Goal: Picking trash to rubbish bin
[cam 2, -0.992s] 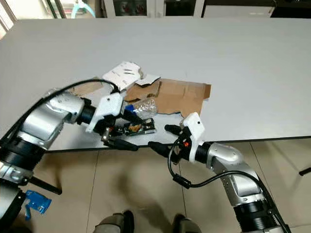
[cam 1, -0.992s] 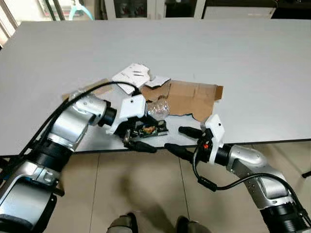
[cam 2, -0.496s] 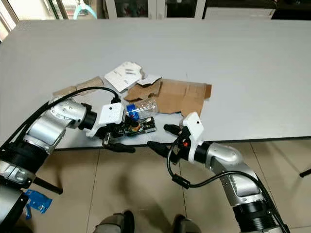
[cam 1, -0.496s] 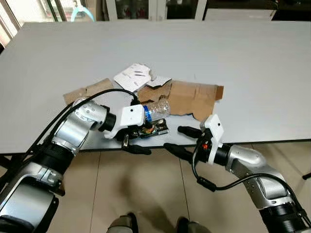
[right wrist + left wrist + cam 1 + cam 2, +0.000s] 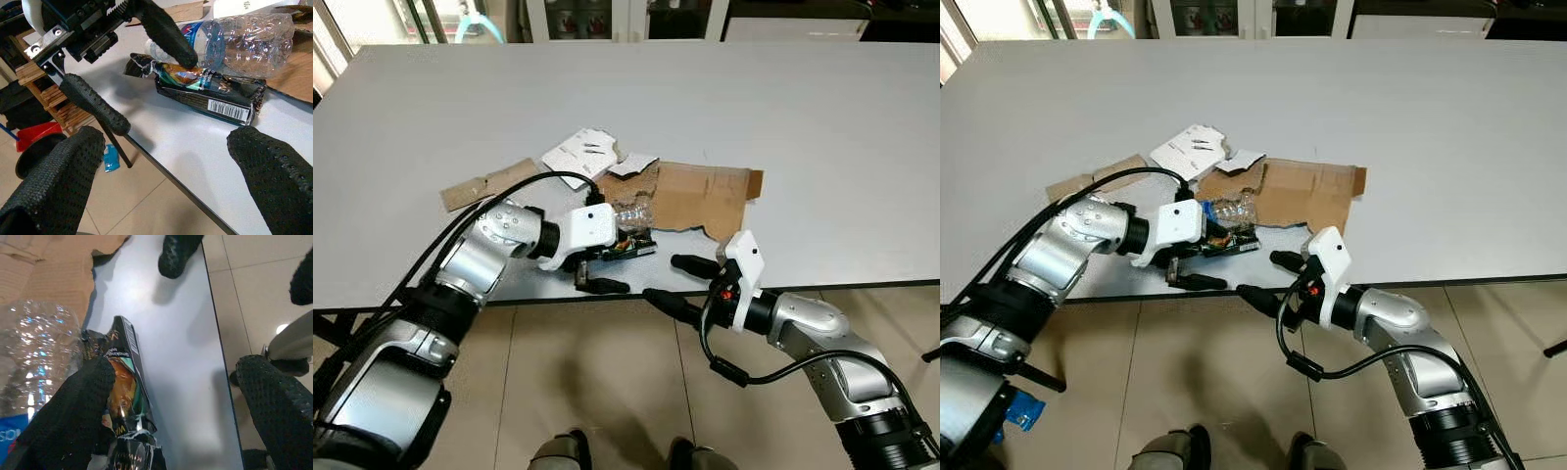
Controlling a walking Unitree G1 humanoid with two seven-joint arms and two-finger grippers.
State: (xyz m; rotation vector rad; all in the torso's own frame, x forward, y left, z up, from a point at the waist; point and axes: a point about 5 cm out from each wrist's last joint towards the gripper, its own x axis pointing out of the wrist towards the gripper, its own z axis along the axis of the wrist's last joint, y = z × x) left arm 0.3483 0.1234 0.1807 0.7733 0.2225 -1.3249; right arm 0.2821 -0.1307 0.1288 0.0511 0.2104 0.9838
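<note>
Because the trash sits bunched at the near edge of the worktop point(image 5: 822, 127), I have brought my left end effector point(image 5: 603, 267) in low from the left, its fingers spread: one black finger rests on top of the dark snack wrapper point(image 5: 208, 88), just under the crushed clear bottle point(image 5: 244, 36), while the other hovers near the edge above the worktop, so nothing is pinched yet. That straddle looks meant to catch the bulky wrapper from its two sides, since it is thick enough to grab that way. Behind the bottle, the torn brown cardboard point(image 5: 700, 196) and the white paper scrap point(image 5: 579, 154) lie flat and touching in a loose heap, with a second cardboard strip point(image 5: 489, 183) off to the left. To the right, my right end effector point(image 5: 677, 284) waits released, fingers wide apart, one over the worktop lip and one below it, pointed at the same wrapper. I judge the pick has barely begun; a black bin stands on the floor at the left.
</note>
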